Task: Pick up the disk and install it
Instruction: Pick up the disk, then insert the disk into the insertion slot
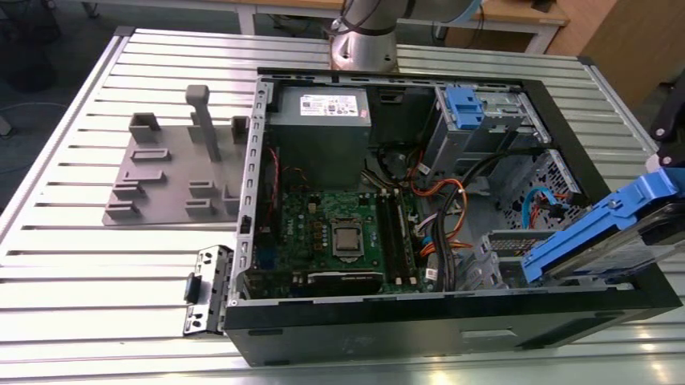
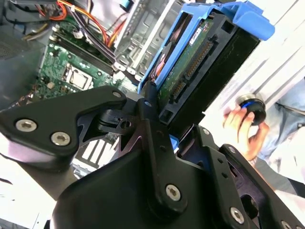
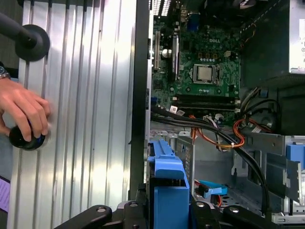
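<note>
While orange cables (image 1: 455,196) cross the middle of the computer case (image 1: 354,337), the disk (image 1: 599,230) hangs tilted over the case's edge on the exterior view's right, gripper (image 2: 174,121) fingers clamped on it. Judgement: level it and square it to the case's drive bay (image 1: 512,249), clear of cables

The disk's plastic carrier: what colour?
Bright blue carrier around the silver disk; clearest in the exterior view.

Ribbed silver surface (image 1: 86,265) with bright glare, wooden desk (image 1: 503,12) at far side, dark floor (image 1: 59,64) at the exterior view's left
</note>
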Available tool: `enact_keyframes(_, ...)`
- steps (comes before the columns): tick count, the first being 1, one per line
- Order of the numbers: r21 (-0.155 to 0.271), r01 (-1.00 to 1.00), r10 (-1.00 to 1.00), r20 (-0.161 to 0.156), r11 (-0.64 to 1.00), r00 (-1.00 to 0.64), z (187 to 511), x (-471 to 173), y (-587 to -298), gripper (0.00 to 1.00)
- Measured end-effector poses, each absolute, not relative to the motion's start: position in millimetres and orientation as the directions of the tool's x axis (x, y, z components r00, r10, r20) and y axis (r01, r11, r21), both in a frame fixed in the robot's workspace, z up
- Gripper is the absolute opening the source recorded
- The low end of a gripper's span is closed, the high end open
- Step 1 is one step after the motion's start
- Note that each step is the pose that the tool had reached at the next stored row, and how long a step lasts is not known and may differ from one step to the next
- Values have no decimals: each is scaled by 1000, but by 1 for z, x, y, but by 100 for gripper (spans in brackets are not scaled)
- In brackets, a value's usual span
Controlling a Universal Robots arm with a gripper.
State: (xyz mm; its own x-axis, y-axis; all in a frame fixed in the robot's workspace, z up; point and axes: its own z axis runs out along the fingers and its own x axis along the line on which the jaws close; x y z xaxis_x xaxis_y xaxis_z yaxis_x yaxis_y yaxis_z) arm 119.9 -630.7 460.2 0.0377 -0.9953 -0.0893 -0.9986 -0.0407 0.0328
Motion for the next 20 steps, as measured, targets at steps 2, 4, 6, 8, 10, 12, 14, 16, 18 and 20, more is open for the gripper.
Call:
enact_keyframes(2, 33, -999, -995, -96, -41, 37, 459, 120, -629, 36)
enact_keyframes(4, 33, -999, -995, -96, -41, 37, 458, 120, -628, 36)
enact_keyframes(6, 33, -999, -995, -96, -41, 37, 458, 120, -625, 36)
enact_keyframes(8, 33, -999, -995, -96, -41, 38, 458, 120, -621, 36)
enact_keyframes(10, 33, -999, -995, -96, -41, 37, 458, 120, -618, 36)
enact_keyframes(12, 33, -999, -995, -96, -41, 37, 458, 120, -617, 36)
enact_keyframes(14, 33, -999, -995, -96, -41, 38, 458, 120, -617, 36)
enact_keyframes(16, 33, -999, -995, -96, -41, 38, 457, 120, -617, 36)
enact_keyframes(18, 33, -999, -995, -96, -41, 37, 457, 120, -617, 36)
enact_keyframes(20, 33, -999, -995, -96, -41, 37, 456, 120, -617, 36)
